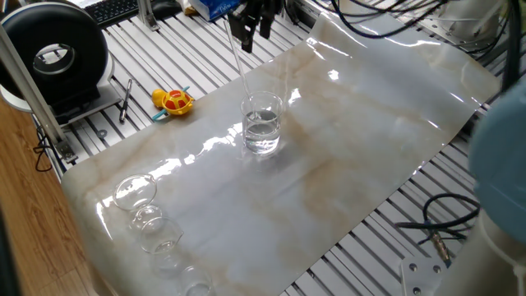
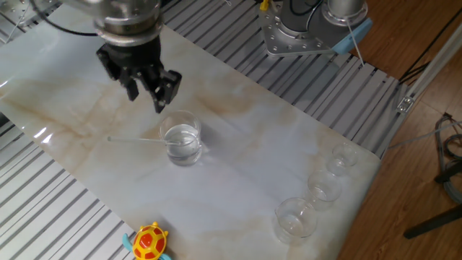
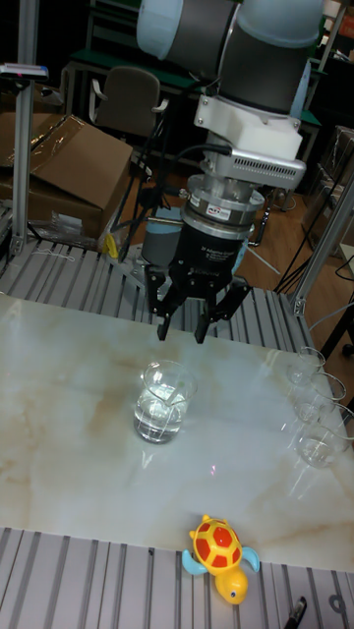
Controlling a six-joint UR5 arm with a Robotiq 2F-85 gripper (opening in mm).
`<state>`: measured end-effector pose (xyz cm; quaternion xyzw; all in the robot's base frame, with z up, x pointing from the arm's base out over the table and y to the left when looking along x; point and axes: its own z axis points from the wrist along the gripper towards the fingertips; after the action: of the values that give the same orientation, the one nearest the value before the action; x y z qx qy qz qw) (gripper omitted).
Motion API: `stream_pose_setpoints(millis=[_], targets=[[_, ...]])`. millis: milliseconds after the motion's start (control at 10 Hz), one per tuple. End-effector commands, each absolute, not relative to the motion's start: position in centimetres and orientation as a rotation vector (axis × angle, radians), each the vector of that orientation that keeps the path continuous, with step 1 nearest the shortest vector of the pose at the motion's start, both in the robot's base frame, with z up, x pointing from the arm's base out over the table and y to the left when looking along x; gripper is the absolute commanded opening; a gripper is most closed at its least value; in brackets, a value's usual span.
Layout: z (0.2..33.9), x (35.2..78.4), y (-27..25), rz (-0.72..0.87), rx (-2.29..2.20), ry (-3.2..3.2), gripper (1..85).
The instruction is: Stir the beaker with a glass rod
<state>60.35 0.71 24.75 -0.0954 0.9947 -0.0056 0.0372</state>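
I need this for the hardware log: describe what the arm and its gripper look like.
The arm has dark grey rounded joint housings with a pale blue cap and a silver-white block at the wrist. Below sits a round black collar with a metal ring, then the black gripper with slim black jaws. Black cables run along the wrist. There is small lettering on the wrist, too small to read.

Two fixed views look down on the table (image 1: 386,140) from opposite sides; the tall view sits low and near, facing the arm. All share the beaker (image 1: 262,123) (image 2: 180,137) (image 3: 163,401)
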Motion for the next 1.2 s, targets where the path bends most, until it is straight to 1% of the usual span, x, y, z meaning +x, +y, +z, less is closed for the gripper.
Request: stream_pose_setpoints(millis=[0,200,400,600,800,1100], targets=[[24.8,63.7,1.7,-0.011,-0.287,3.061,51.3],[24.6,63.9,2.6,0.036,-0.264,3.056,51.3],[24.6,63.8,2.3,0.018,-0.258,3.062,51.0],[25.5,62.1,0.7,-0.029,-0.289,3.082,50.3],[26.5,60.4,0.1,-0.024,-0.297,3.089,50.3],[26.6,61.0,1.2,0.035,-0.267,3.062,49.7]])
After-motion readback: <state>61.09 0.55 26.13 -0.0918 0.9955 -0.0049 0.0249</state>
